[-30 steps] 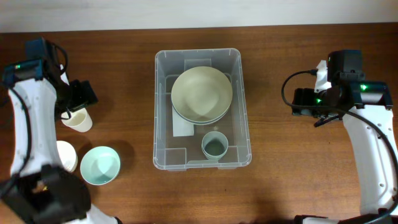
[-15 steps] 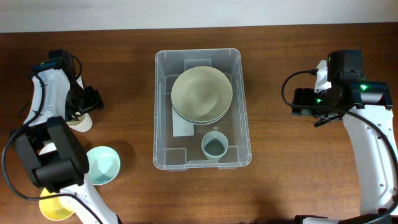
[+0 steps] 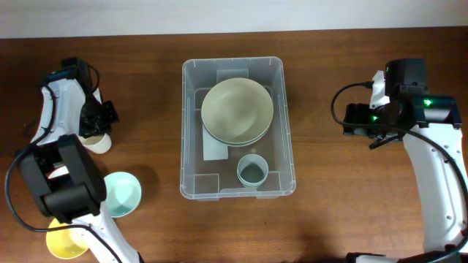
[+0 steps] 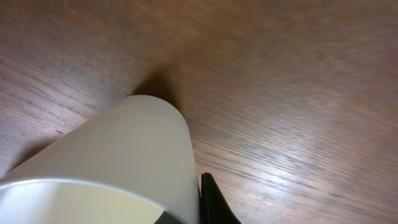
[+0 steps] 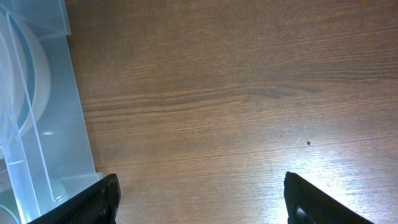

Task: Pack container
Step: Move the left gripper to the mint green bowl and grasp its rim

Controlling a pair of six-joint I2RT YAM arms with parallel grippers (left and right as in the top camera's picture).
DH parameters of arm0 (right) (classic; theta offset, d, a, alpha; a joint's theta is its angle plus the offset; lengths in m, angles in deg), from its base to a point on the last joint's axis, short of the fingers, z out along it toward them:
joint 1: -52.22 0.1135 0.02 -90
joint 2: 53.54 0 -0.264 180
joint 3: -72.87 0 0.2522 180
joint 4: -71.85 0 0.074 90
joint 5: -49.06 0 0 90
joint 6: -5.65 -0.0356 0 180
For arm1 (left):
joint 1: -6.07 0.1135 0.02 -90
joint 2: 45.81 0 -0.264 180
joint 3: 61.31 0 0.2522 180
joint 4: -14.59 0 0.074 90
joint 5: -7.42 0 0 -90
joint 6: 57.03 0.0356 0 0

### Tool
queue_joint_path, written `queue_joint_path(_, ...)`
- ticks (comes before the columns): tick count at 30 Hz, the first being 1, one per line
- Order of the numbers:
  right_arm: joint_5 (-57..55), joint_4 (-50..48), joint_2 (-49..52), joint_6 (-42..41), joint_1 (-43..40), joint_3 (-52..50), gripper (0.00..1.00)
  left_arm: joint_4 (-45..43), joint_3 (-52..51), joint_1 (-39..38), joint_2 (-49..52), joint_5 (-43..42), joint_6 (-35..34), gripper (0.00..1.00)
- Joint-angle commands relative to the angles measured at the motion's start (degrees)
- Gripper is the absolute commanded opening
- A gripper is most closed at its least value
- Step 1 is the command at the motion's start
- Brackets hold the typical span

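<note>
The container (image 3: 184,128) lies in the middle of the table (image 3: 344,219), with a pale green bowl (image 3: 238,109) and a small grey-green cup (image 3: 251,172) inside it. The left gripper (image 3: 99,126) is well apart from it, at the left side, over a cream cup (image 3: 96,142). The right gripper (image 3: 356,120) hovers near the container's right wall, not touching it, with its fingers wide apart.

Compared with one second ago, the left arm has changed its pose. It now covers part of a mint bowl (image 3: 128,193), and a yellow bowl (image 3: 62,245) appears at the bottom left. The container and the right arm are unchanged.

Only the left wrist view shows the cream cup lying close beside one dark finger (image 4: 214,202). This gripper is clamped.
</note>
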Motion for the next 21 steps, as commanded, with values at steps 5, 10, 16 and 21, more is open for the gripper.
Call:
queue_joint_path(5,-0.8,-0.1,-0.2,-0.4,0.2,-0.1,0.79,3.2,7.4,-13.6,-18.3,-7.7,0.0,0.00)
queue_joint_path(10,-0.8,-0.1,-0.2,-0.5,0.2,-0.1,0.80,5.6,7.4,-29.0,-24.9,-7.9,-0.7,0.01)
queue_joint_path(16,-0.7,-0.1,-0.2,-0.5,0.2,-0.1,0.79,6.1,7.3,-47.5,-24.1,-10.8,-2.3,0.01)
queue_joint_path(21,-0.7,-0.1,-0.2,-0.5,0.2,-0.1,0.79,7.6,6.8,-55.7,-21.2,-10.9,-4.4,0.01)
